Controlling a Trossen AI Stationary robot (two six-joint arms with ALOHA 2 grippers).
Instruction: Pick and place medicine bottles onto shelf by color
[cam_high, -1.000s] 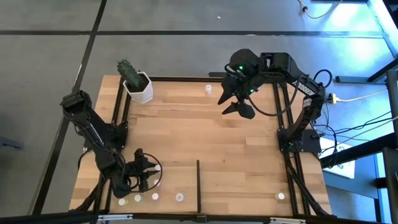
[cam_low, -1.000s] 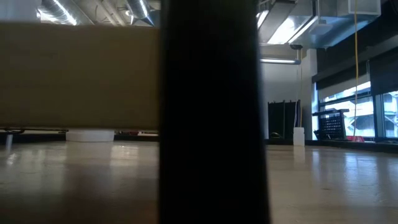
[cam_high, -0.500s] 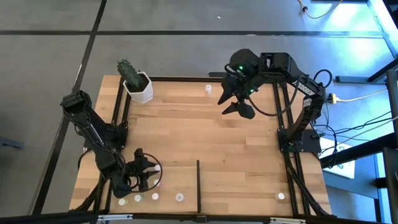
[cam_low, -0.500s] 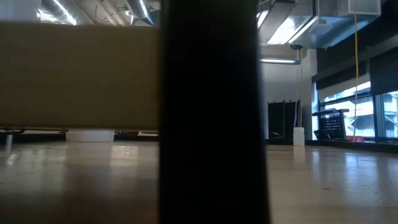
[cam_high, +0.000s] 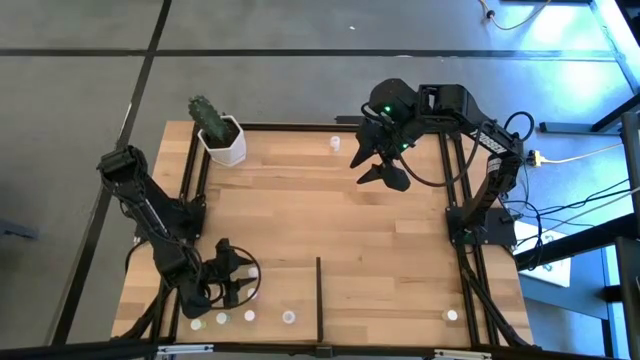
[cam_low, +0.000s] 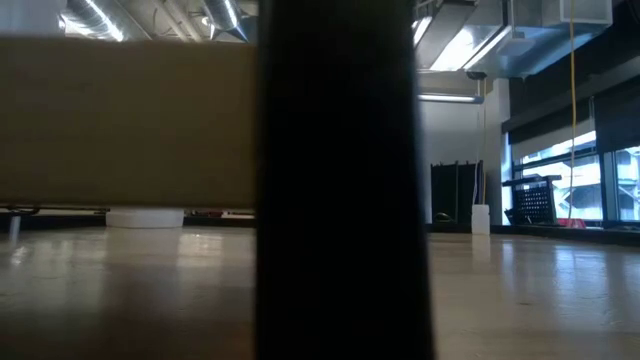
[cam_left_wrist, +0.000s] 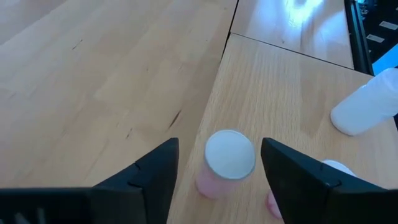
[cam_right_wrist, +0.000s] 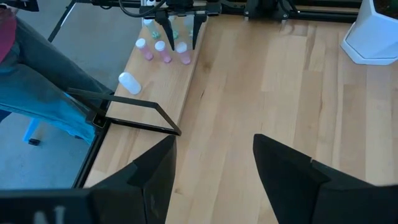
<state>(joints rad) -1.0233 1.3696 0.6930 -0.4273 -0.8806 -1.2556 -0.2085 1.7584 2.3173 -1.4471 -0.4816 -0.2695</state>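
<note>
Pink bottle (cam_left_wrist: 225, 163) stands on the shelf (cam_left_wrist: 292, 87), free between the left gripper (cam_left_wrist: 217, 171) jaws, now apart. Lift crookedly and a finger clips the cap, toppling it. Right gripper (cam_right_wrist: 211, 165) waits, jaws apart, over the far tabletop (cam_right_wrist: 261, 81).

L gripper (cam_high: 240, 281): low, near edge, jaws apart | R gripper (cam_high: 378, 166): raised, far side, jaws apart

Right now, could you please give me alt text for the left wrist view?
The left hand, fingers open, straddles an upright pink bottle with a round white cap on the pale wooden shelf; a white bottle stands upright nearby.
</note>
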